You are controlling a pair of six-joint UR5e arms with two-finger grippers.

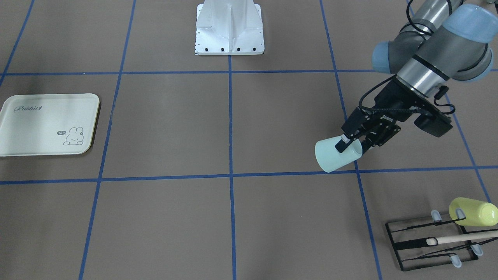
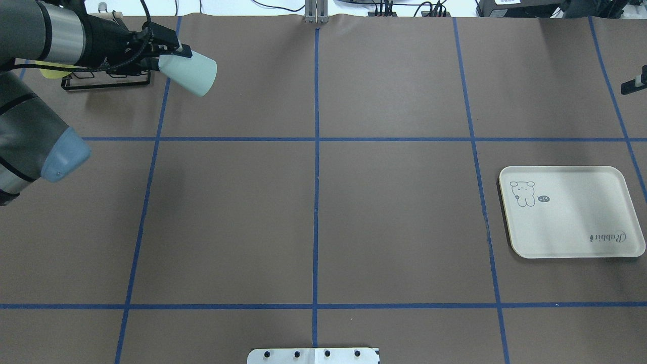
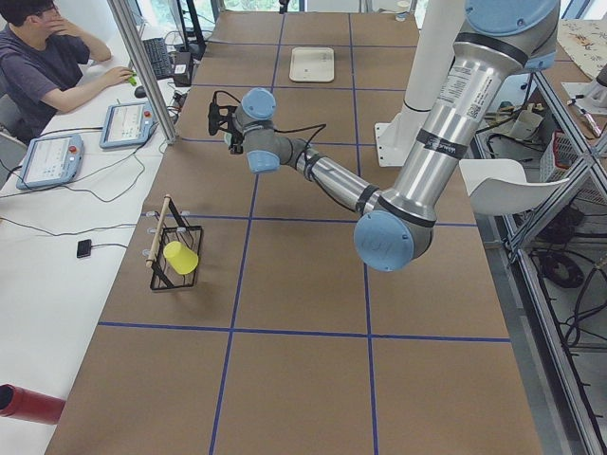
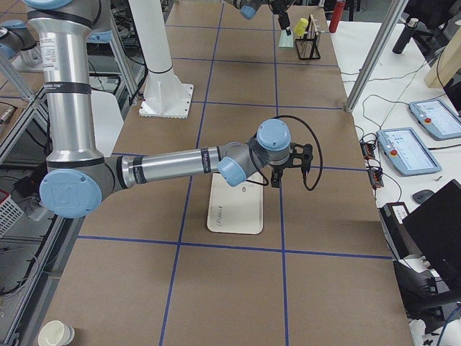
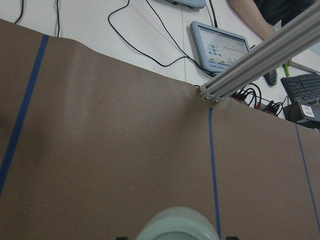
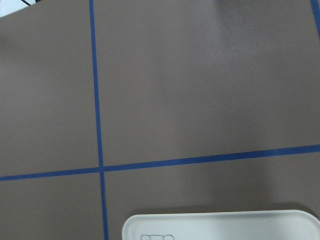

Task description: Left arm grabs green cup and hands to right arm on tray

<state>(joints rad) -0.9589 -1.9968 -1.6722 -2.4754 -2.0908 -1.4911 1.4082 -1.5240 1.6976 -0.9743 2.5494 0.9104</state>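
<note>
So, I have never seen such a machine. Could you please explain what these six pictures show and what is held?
This is one robot with two jointed arms at a brown table marked with blue tape. Four fixed cameras look from overhead, the front and both table ends; two more sit on the wrists. The left end effector grips a pale green cup around its body, tipped sideways. The right arm reaches near a cream tray. A black wire rack carries a yellow-green cup and a wooden stick. A person sits nearby.
</note>
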